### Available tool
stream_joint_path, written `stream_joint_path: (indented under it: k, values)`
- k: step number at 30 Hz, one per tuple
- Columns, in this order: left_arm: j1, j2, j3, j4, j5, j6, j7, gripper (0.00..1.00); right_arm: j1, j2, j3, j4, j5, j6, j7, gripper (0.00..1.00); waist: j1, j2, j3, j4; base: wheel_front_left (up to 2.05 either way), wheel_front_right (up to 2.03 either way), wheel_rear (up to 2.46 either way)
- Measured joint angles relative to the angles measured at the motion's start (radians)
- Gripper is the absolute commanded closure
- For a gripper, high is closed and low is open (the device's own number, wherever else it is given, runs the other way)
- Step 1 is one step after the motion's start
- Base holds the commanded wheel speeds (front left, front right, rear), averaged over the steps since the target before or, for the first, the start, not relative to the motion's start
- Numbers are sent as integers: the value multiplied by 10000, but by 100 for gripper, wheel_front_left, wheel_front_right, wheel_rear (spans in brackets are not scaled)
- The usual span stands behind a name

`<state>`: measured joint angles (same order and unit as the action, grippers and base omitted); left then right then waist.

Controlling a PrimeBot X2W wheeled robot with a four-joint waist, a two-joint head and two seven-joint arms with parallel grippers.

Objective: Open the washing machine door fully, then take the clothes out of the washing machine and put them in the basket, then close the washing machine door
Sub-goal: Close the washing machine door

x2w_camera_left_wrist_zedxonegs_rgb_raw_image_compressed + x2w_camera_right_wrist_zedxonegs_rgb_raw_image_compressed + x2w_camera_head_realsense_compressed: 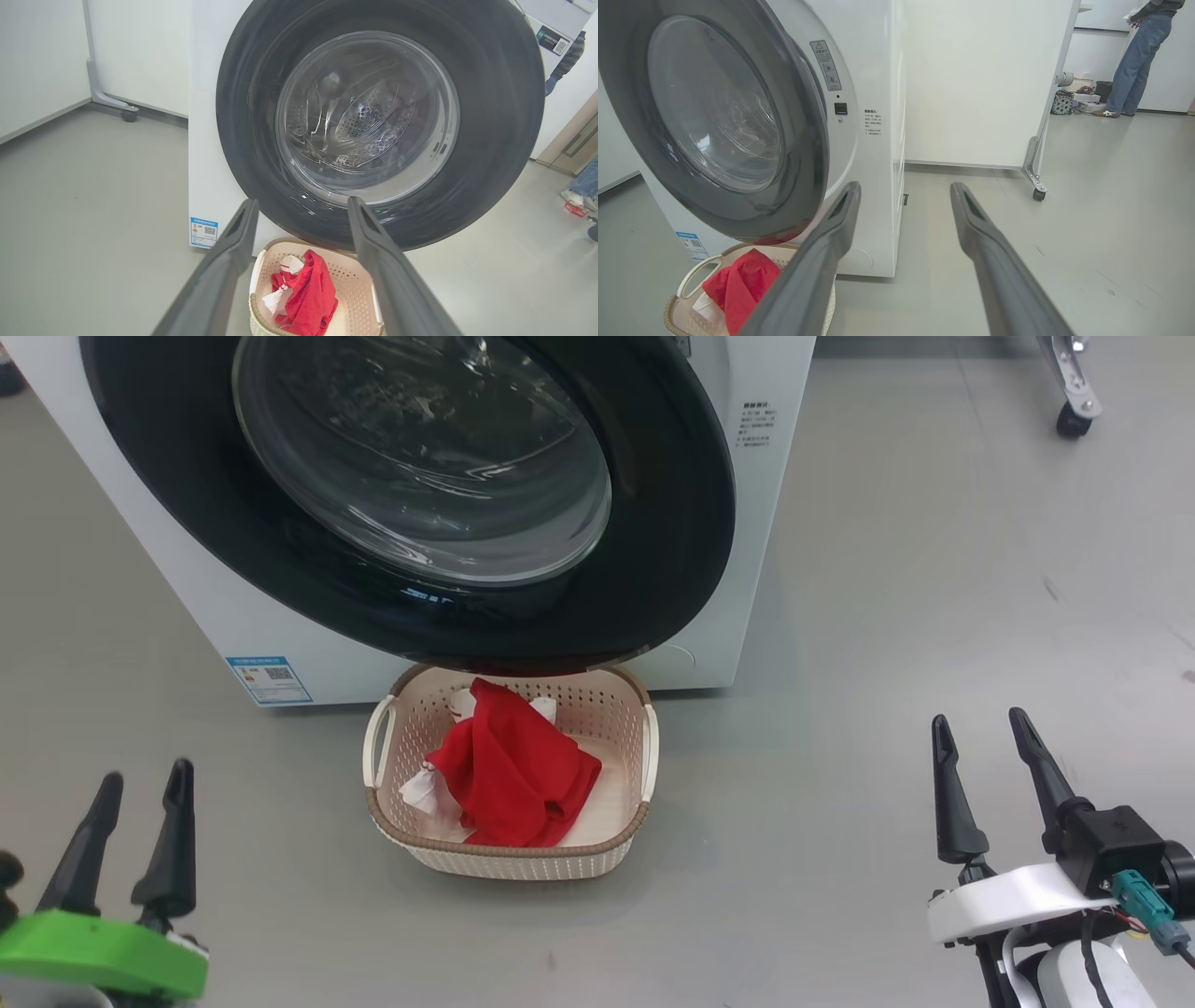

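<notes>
Head view: washing machine door [420,485] lies across the front of the white washing machine [775,476]; latched or not, cannot tell. Basket [509,863] sits on the grey floor [887,616] just before the machine, its back rim under the door's lower edge. Clothes [509,775], red with white bits, heaped inside the basket. Left gripper [147,775] at lower left, jaws parted, nothing between them. Right gripper [978,719] at lower right, jaws likewise parted and empty. Both well apart from the basket. Left wrist view: dark fingers [224,261] spread wide; door glass beyond the tips, perforated drum [369,112] visible through it; basket and clothes low between the fingers. Right wrist view: fingers spread over bare floor; door and basket off to that view's left; a person [1134,60] in jeans stands far back.
</notes>
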<state>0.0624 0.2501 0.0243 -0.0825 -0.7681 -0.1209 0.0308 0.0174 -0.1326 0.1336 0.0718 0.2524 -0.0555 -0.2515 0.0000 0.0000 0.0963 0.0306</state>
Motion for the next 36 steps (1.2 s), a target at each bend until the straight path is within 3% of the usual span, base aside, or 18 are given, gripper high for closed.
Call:
stream_joint_path:
  k: [5, 11, 21, 36]
  values:
    - [531, 134, -173, 272, 1710, 75, -920, 0, 165, -12, 40, -8, -15, -2, 48, 0, 0, 0, -301, 61, 0, 0, 0]
    - [830, 29, -635, 408, 2617, 568, -1486, 0, 493, -71, 105, 10, -94, -8, 194, 0, 0, 0, -556, 43, 0, 0, 0]
    - [1158, -506, -978, 635, 2863, 986, -2000, 0, 752, -94, 153, -59, -102, -13, 280, 0, 0, 0, -736, -155, 0, 0, 0]
    - [1221, -696, -1225, 803, 3141, 1294, -2217, 0, 791, -92, 157, -328, -102, -86, 364, 0, 0, 0, -752, -222, 0, 0, 0]
